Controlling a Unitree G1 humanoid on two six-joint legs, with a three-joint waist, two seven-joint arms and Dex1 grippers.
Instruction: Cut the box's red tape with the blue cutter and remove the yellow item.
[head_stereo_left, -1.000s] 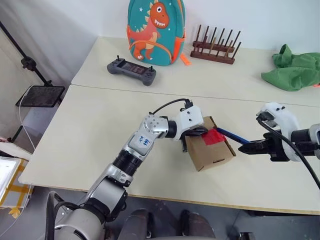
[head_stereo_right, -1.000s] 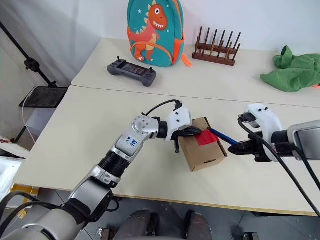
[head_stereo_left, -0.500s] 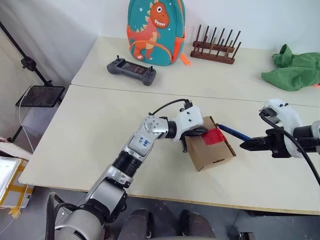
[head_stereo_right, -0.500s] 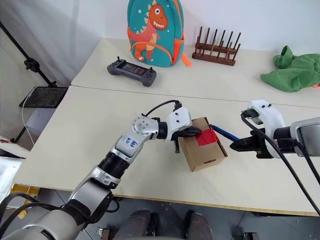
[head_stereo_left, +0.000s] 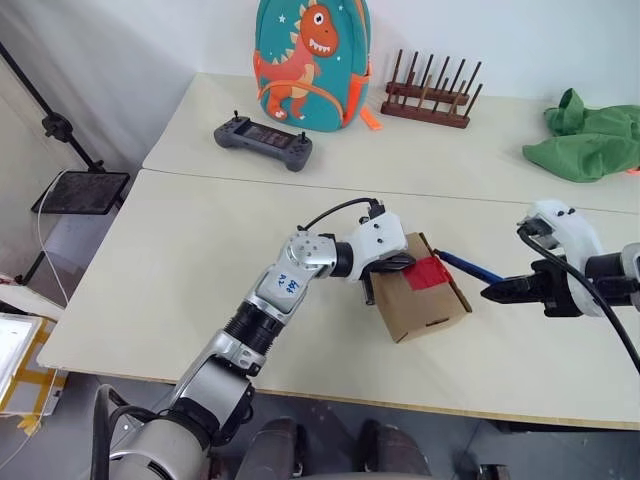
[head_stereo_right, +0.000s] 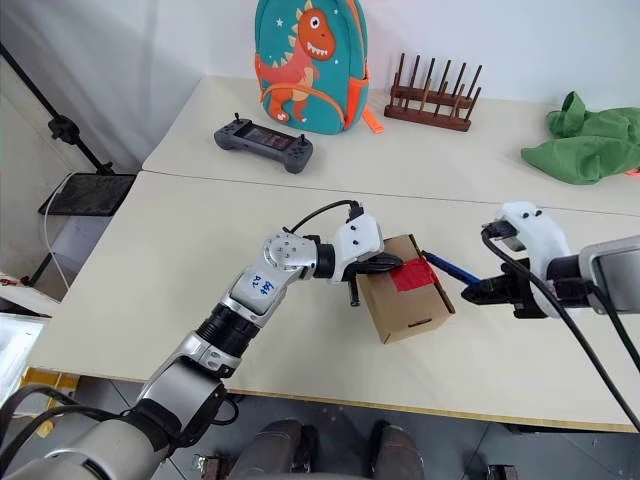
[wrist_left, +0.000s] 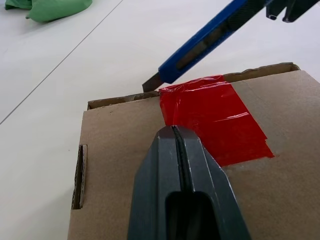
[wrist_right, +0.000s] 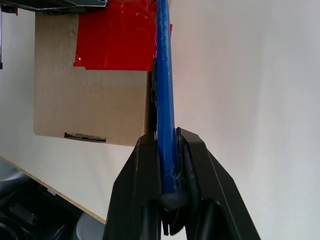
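- Since a second ago, our right gripper (head_stereo_left: 492, 292) has hardly moved, and the blue cutter (head_stereo_left: 469, 266) has stayed with it, so that its tip still sits at the box's right rim beside the tape.
- We hold the blue cutter clamped between the right gripper's two black fingers (wrist_right: 141, 190); in the right wrist view the cutter runs up between them to the corner of the red tape (wrist_right: 116, 42).
- Our left gripper (head_stereo_left: 400, 263) is closed, its fingers (wrist_left: 186, 190) pressed together and resting on the top of the box (head_stereo_left: 425, 305), at the left edge of the red tape.
- We see the box just right of centre in the head views, on the near table (head_stereo_left: 190, 270), tilted, with the red tape patch on its upper face.
- In the left wrist view the cutter's blade tip meets the box's far rim beside the tape.
- Along the top of the head views, on the far table (head_stereo_left: 450, 150), we see a dinosaur backpack (head_stereo_left: 311, 62), a grey controller (head_stereo_left: 262, 142), a wooden rack (head_stereo_left: 428, 92) and a green cloth (head_stereo_left: 588, 137).
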